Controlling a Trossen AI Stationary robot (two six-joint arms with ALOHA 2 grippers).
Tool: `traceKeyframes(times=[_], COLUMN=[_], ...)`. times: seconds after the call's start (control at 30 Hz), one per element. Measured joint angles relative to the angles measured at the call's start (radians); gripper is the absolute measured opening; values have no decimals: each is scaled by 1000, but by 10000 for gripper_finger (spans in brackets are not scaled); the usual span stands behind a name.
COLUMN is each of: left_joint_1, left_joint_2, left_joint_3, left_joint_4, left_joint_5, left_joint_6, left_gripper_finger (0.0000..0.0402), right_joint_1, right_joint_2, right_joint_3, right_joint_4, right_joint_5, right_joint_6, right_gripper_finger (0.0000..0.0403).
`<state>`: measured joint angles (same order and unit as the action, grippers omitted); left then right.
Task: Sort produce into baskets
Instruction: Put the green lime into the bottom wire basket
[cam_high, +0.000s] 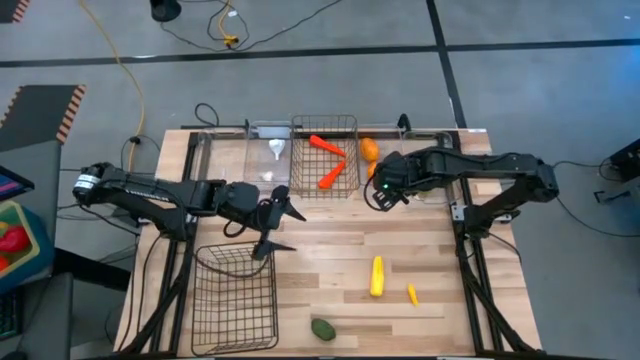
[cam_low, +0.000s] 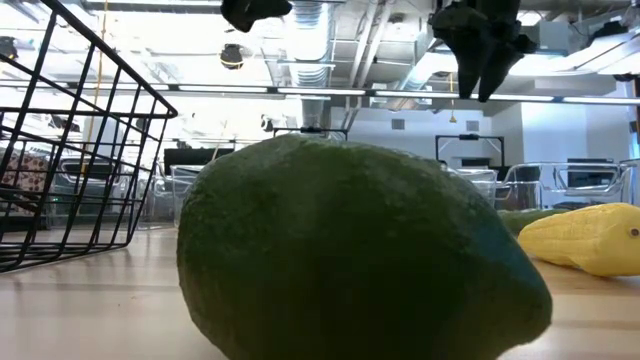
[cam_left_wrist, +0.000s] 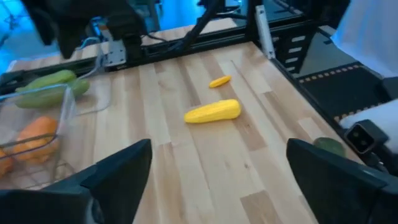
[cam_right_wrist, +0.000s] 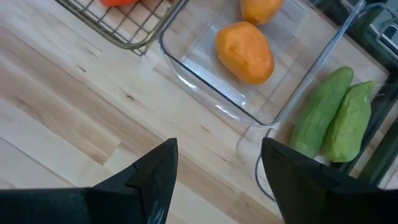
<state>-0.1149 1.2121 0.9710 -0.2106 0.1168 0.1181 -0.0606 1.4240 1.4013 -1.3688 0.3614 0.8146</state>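
The avocado (cam_low: 360, 250) fills the low view's centre, near the table's front edge; it looks rigid, light and bumpy, best pinched across its middle. Behind it at right lies the yellow squash (cam_high: 376, 276). Left gripper (cam_high: 268, 228) is spread, empty; right gripper (cam_right_wrist: 214, 180) is parted, empty. The cucumbers (cam_right_wrist: 333, 118) are beside the clear bin (cam_right_wrist: 205, 87).

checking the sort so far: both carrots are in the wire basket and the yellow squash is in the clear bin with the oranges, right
Not quite. The two carrots are in the wire basket, but the yellow squash lies loose on the table, outside any bin, as the high view shows.
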Motion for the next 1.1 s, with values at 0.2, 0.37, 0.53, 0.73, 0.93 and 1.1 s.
traceKeyframes(times=[0.2,0.37,0.53,0.73,0.93,1.1], left_joint_1=[-50,-89,-118,-116,-116,-131], left_joint_2=[0,0,0,40,221,444], left_joint_3=[0,0,3,151,414,645], left_joint_4=[1,63,212,113,-135,-361], left_joint_5=[0,18,69,103,126,197], left_joint_6=[-70,-134,-150,-169,-122,-72], left_gripper_finger=[382,383,383,383,383,383], right_joint_1=[16,30,36,34,34,34], right_joint_2=[9,11,11,11,11,11], right_joint_3=[0,0,0,0,0,0], right_joint_4=[14,28,50,90,98,93], right_joint_5=[-3,-15,-23,-23,-23,-23], right_joint_6=[0,-1,0,-3,-3,-10], right_gripper_finger=[260,260,260,260,260,260])
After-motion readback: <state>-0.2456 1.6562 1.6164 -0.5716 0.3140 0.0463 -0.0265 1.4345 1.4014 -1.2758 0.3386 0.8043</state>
